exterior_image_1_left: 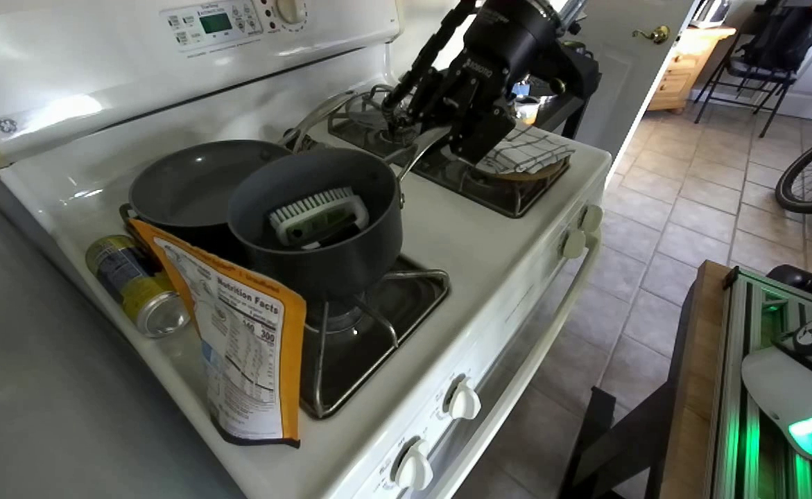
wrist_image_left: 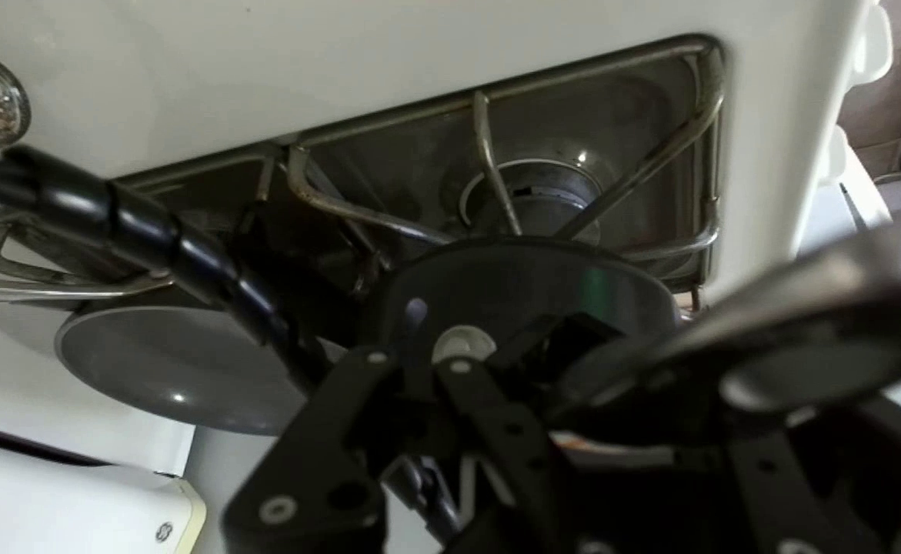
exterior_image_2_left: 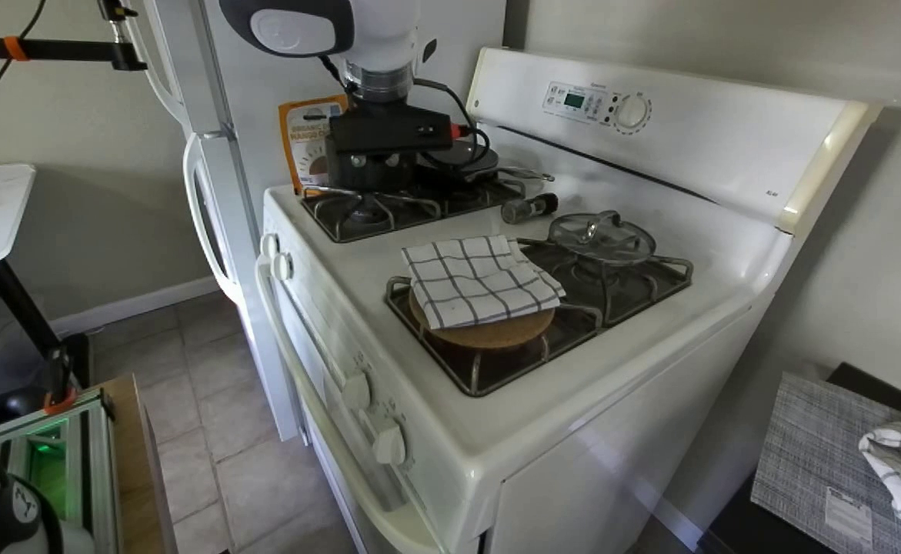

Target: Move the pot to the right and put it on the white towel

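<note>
The dark grey pot (exterior_image_1_left: 319,242) stands upright over the near front burner, its base looking slightly raised from the grate. Inside lies a white and green brush (exterior_image_1_left: 322,211). My gripper (exterior_image_1_left: 460,142) is shut on the pot's silvery handle (exterior_image_1_left: 419,149); in the wrist view that handle (wrist_image_left: 819,300) is blurred and close, and the fingertips are mostly hidden. In an exterior view the arm covers much of the pot (exterior_image_2_left: 373,175). The white towel (exterior_image_2_left: 481,281) with dark lines lies on a round brown board (exterior_image_2_left: 496,332) over the other front burner, apart from the pot.
Behind the pot sits the shallow frying pan (exterior_image_1_left: 197,184). A standing orange-edged bag (exterior_image_1_left: 246,346) and a yellow can (exterior_image_1_left: 139,287) are close beside it. A glass lid (exterior_image_2_left: 602,238) rests on the far rear burner, near a grinder (exterior_image_2_left: 528,208). The stove's back panel (exterior_image_2_left: 665,131) rises behind.
</note>
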Motion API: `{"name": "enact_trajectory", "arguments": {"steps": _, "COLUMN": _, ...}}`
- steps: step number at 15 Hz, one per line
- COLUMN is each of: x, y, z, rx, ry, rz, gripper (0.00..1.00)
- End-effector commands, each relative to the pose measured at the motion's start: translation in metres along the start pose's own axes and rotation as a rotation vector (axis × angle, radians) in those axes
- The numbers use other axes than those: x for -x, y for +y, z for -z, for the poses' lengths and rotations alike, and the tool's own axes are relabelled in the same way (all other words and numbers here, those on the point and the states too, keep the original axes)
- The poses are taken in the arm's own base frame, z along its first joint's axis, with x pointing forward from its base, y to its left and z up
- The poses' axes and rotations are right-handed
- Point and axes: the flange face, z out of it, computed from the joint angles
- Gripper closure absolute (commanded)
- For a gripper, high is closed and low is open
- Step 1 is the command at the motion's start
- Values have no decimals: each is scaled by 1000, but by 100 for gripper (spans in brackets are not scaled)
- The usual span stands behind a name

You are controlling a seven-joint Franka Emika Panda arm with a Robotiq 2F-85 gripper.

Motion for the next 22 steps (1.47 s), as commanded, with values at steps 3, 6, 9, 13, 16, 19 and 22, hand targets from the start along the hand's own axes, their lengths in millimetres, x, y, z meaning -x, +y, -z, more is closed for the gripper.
{"name": "enact_trajectory", "arguments": {"steps": 3, "x": 0, "y": -14, "z": 42, "rx": 67, "ry": 65, "rz": -19, "gripper": 99}}
{"name": "enact_trajectory", "arguments": {"steps": 6, "x": 12, "y": -19, "z": 69, "rx": 108, "ry": 54, "rz": -45, "gripper": 99}}
{"name": "enact_trajectory", "arguments": {"steps": 9, "x": 26, "y": -26, "z": 99, "rx": 166, "ry": 24, "rz": -56, "gripper": 99}}
{"name": "enact_trajectory", "arguments": {"steps": 13, "x": 46, "y": -38, "z": 144, "rx": 266, "ry": -24, "rz": -102, "gripper": 99}}
{"name": "enact_trajectory", "arguments": {"steps": 16, "x": 58, "y": -49, "z": 171, "rx": 330, "ry": -29, "rz": -150, "gripper": 99}}
{"name": "enact_trajectory", "arguments": {"steps": 19, "x": 74, "y": -58, "z": 185, "rx": 366, "ry": -5, "rz": -227, "gripper": 99}}
{"name": "enact_trajectory", "arguments": {"steps": 22, "x": 94, "y": -59, "z": 191, "rx": 381, "ry": 16, "rz": -297, "gripper": 99}}
